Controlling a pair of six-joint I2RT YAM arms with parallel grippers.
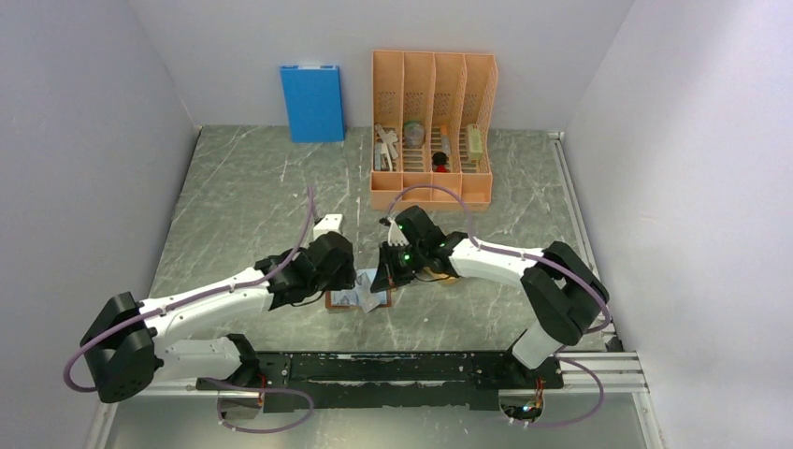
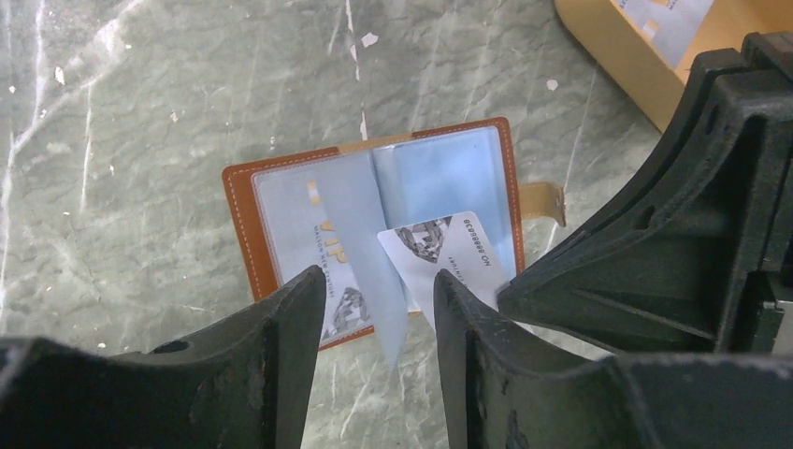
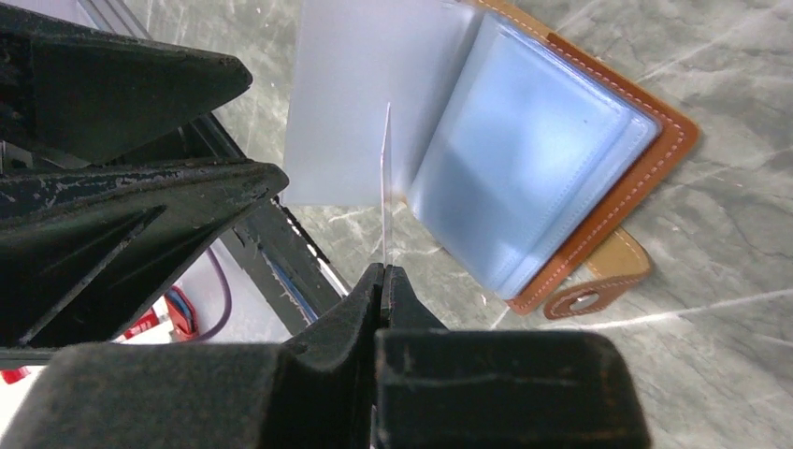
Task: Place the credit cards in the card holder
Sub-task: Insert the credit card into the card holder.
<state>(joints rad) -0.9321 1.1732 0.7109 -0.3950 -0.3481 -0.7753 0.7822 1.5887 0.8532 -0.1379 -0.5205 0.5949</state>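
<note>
On the grey marbled table (image 1: 234,215), the small brown leather card holder (image 2: 271,201) lies open and flat just ahead of both arms, its bluish clear sleeves facing up. The left gripper (image 2: 379,279) stands half spread astride one raised clear sleeve leaf (image 2: 387,323) without pinching it. I judge that the leaf could flop down over the pocket mouth and block the way. The right gripper (image 3: 382,276) is clamped on a thin pale grey credit card (image 2: 439,253) by one edge, with the card's free corner over the right-hand page. Held so narrowly, the card may twist, catch on a sleeve lip, or push the unpinned holder along the table instead of sliding in. The two grippers are very close and could also knock together.
</note>
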